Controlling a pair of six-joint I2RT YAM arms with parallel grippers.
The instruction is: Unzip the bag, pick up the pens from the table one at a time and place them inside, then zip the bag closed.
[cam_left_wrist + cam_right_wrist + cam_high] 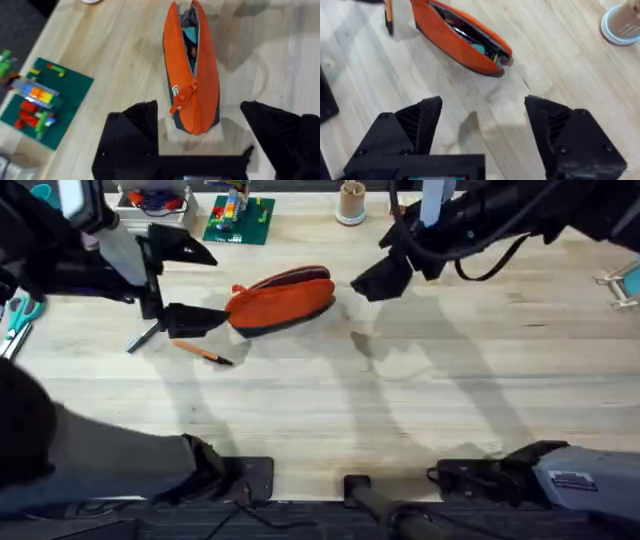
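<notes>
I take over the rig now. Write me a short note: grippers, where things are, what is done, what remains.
Left gripper: open, empty, at the bag's zipper-pull end.
Right gripper: open, empty, above the table near the bag's other end.
Bag: on the table, zipper open, some items visible inside.
Orange pen: on the table in front of the bag.
Dark pen: on the table beside the left gripper.
Done: bag unzipped.
Left: put both pens in, one at a time, then zip the bag closed.
</notes>
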